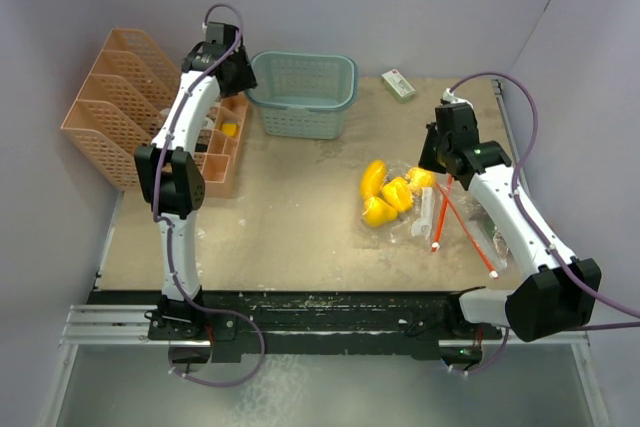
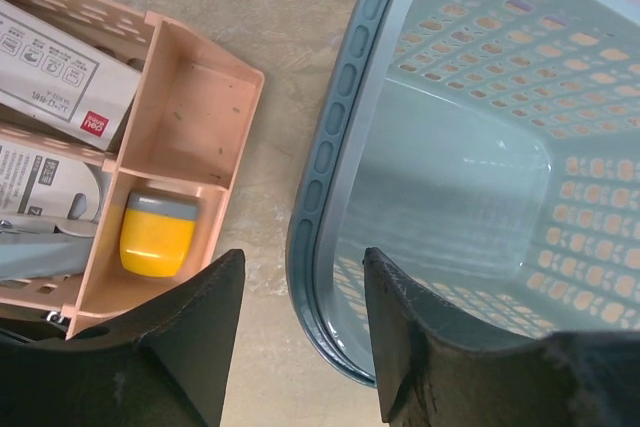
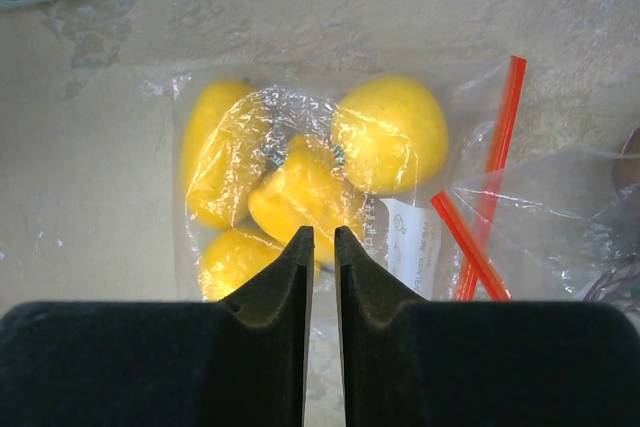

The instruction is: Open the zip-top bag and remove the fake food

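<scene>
Top external view showed a mottled tan table (image 1: 280, 237), a teal perforated basket (image 1: 300, 97), then a crinkled clear zip-top bag (image 1: 425, 212) right of centre, red-zipped mouth pointing right, holding glossy rounded yellow fake food (image 1: 385, 195). Left gripper (image 2: 300, 257) gaped empty; right gripper's (image 3: 320, 232) jaws nearly met, perhaps pinching film.

The left arm (image 1: 172, 147) reaches up from its base at the near edge, elbow bent, wrist turned down at the far left. The left pincer (image 2: 302, 259) points downward with its jaws apart and nothing between them. The right arm (image 1: 515, 212) leans forward and inward from its base. The right pincer (image 3: 320, 235) points down, its jaws drawn almost together, only a thin slit between them.
</scene>
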`<state>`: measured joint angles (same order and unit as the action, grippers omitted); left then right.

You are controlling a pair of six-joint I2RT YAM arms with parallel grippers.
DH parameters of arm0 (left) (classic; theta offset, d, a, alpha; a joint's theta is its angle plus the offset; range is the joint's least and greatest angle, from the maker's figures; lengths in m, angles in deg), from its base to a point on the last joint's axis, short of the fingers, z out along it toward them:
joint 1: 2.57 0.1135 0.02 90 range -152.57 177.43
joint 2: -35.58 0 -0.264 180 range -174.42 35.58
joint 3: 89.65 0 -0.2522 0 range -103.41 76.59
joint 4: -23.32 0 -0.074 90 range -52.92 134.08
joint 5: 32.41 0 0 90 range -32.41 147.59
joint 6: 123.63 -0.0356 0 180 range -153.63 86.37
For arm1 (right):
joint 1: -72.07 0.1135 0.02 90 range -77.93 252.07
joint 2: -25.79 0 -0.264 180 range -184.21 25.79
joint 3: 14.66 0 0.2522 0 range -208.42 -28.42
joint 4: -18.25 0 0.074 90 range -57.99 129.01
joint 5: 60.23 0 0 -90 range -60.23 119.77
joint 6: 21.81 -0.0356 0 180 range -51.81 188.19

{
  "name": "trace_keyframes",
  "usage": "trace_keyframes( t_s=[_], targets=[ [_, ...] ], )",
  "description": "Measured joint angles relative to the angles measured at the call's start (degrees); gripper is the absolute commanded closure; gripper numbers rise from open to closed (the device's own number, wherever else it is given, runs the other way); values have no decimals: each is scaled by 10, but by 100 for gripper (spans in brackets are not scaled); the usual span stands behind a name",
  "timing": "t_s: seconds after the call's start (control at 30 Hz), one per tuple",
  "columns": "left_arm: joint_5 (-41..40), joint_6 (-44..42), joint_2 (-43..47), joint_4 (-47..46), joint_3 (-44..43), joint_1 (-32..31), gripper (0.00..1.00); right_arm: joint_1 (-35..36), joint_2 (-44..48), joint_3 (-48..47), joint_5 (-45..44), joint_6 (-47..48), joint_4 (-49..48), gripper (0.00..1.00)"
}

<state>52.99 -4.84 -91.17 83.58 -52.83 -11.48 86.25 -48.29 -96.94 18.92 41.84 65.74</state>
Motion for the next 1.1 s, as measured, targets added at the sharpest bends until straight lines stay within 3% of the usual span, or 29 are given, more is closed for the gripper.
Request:
trace_keyframes(
  t_s=[0.23, 0.7, 1.1],
  targets=[
    [3, 1, 0, -2, 0, -6, 55, 0, 0, 4, 0, 0, 2, 84],
    [6, 18, -14, -1, 7, -6, 55, 0, 0, 4, 0, 1, 2, 85],
    [1, 36, -22, -5, 12, -9, 89, 0, 0, 5, 0, 4, 2, 85]
  ],
)
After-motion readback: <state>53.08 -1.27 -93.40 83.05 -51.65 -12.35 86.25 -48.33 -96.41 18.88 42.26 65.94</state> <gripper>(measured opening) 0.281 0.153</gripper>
